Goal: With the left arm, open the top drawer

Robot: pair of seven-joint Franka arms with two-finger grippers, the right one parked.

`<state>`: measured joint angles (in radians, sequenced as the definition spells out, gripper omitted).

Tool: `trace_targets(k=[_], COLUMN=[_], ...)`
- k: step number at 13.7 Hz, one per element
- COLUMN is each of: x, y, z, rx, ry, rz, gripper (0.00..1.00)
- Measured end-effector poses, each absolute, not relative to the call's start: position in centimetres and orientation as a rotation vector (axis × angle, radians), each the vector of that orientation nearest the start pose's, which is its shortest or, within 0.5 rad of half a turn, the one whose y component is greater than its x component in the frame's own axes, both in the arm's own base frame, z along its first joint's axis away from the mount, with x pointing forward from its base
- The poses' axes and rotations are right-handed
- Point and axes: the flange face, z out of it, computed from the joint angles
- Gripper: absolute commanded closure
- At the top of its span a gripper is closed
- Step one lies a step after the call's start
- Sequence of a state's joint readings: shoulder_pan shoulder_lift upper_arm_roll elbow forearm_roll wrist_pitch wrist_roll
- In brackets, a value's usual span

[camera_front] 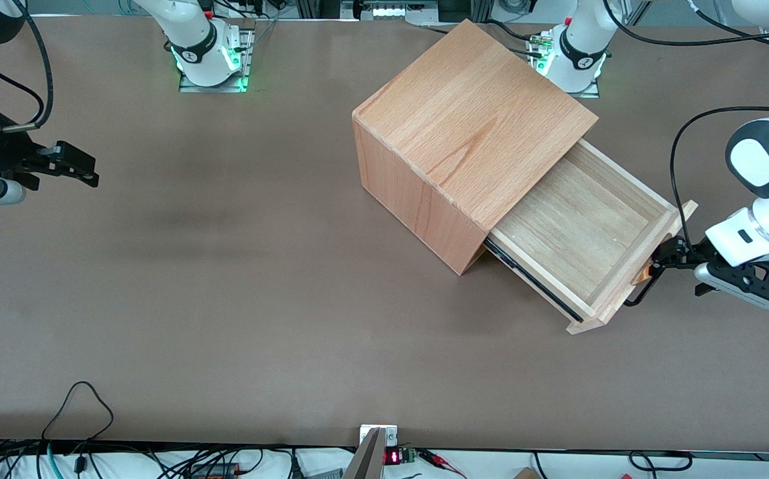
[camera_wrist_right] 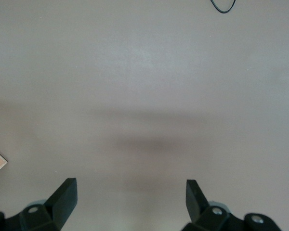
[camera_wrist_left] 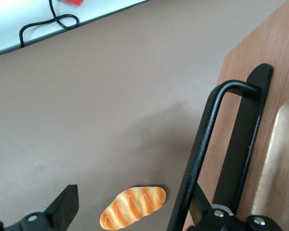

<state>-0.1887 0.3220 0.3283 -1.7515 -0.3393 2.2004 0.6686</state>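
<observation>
The top drawer stands pulled far out of the wooden cabinet, its pale inside bare. Its flat front faces the working arm's end of the table and carries the black wire handle. My left arm's gripper is at that front, level with the handle. In the left wrist view the gripper is open: the handle bar runs just inside one finger, and the other finger stands well away from it over the table.
A small toy bread loaf lies on the brown table under the gripper, close in front of the drawer. Cables trail along the table edge nearest the front camera.
</observation>
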Motion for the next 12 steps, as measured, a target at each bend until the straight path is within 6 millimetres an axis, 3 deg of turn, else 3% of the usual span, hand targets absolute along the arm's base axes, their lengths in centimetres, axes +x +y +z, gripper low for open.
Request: trace_targets(k=[2,5,8,12], x=[65.6,64.9,62.4,58.8], y=[6.4,6.3,6.1,5.1], z=[43.1,50.1,55.9,60.0], rx=[-3.201,-3.195,-3.194,-3.179], ry=[0.537,0.432,0.272,0.011], rz=[-0.323,-0.256,-0.155,-0.019], gripper=[0.00,0.00,0.00,0.00])
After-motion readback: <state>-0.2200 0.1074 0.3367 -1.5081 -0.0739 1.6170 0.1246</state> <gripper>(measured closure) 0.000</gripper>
